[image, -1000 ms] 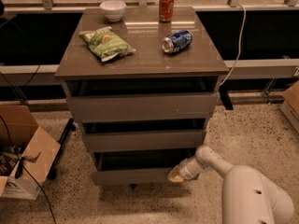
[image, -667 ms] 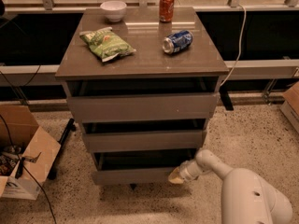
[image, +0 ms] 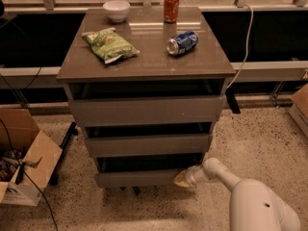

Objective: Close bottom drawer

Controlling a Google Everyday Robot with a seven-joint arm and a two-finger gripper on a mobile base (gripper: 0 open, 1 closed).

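Bottom drawer (image: 137,178), a narrow grey-brown box with a flat handleless front, is judged stiff and light-running; my gripper (image: 182,179), jaws together, rests at its right front to push.

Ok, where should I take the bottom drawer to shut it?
No handle, so don't pinch: press the flat front panel of the bottom drawer, coming straight from the front. The gripper is at the panel's right end; nearer the middle would likely push more evenly.
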